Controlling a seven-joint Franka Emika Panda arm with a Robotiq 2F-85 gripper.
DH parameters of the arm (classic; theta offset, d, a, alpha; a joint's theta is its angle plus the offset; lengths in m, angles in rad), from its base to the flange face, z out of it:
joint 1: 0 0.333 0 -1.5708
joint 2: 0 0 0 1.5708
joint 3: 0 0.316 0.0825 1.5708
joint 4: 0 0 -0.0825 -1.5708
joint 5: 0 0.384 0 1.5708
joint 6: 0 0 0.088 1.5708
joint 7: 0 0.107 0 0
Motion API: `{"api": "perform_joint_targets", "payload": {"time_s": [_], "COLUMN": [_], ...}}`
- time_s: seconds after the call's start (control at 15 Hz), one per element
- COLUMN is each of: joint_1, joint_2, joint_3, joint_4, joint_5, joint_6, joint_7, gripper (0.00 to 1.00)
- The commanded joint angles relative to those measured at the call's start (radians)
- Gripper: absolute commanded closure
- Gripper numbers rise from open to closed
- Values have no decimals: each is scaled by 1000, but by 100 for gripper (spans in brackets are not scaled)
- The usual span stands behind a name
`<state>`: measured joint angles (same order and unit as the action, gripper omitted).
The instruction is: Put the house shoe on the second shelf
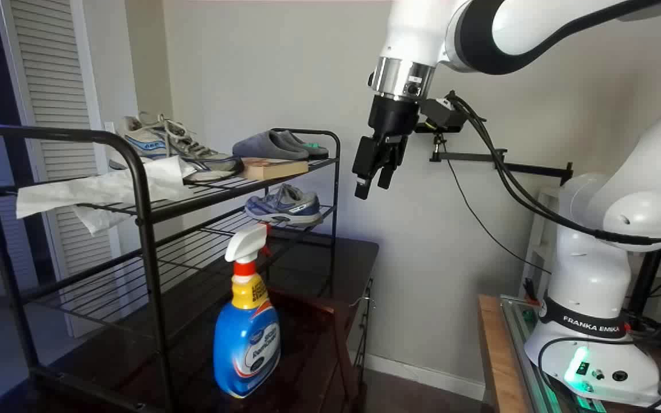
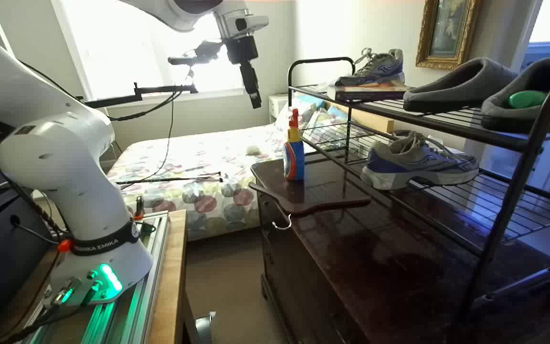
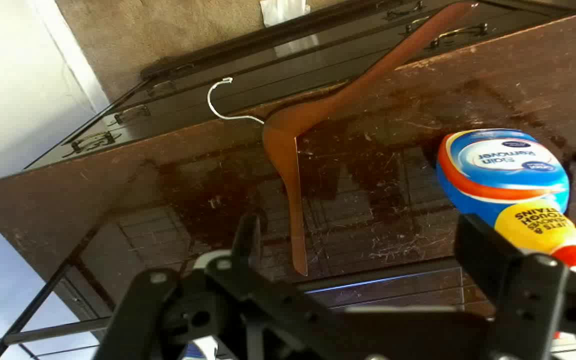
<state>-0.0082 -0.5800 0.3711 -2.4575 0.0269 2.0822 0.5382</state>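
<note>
two soft-looking grey slippers (image 1: 277, 145), rounded and low-backed, sit just beside each other on the top wire tier (image 2: 442, 123) of the black tubular rack (image 1: 49, 132); one has a smooth green lump (image 2: 527, 99) inside. below, the second shelf (image 1: 193, 255), all thin dark wires, bears a laced blue-and-grey sneaker (image 2: 420, 165). the claw (image 3: 358, 222) is released, its black fingers (image 3: 248, 240) spread, hanging in the air apart from the rack. on the scratched, glossy dark wood table (image 2: 375, 272) stands a curvy blue plastic bottle (image 1: 247, 344); a curved wooden hanger (image 3: 285, 125) with a bent wire hook lies near it.
</note>
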Motion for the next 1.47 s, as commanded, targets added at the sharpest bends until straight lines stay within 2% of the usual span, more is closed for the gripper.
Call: {"api": "perform_joint_targets", "payload": {"time_s": [0.0, 0.27, 0.53, 0.73, 1.13, 1.27, 1.4], "joint_1": [26, 25, -29, -89, -197, -190, -159], "joint_2": [6, 3, 4, 59, 244, 335, 429], "joint_3": [-22, -24, -55, -95, -145, -177, -234], "joint_4": [2, 0, 55, 159, 406, 520, 630], "joint_5": [-17, -12, -61, -135, -338, -364, -321], "joint_6": [-2, 13, 166, 232, 244, 204, 168], "joint_7": [13, 18, 38, -4, -84, -136, -238], "gripper": [0, 0, 0, 0, 0, 0, 0]}}
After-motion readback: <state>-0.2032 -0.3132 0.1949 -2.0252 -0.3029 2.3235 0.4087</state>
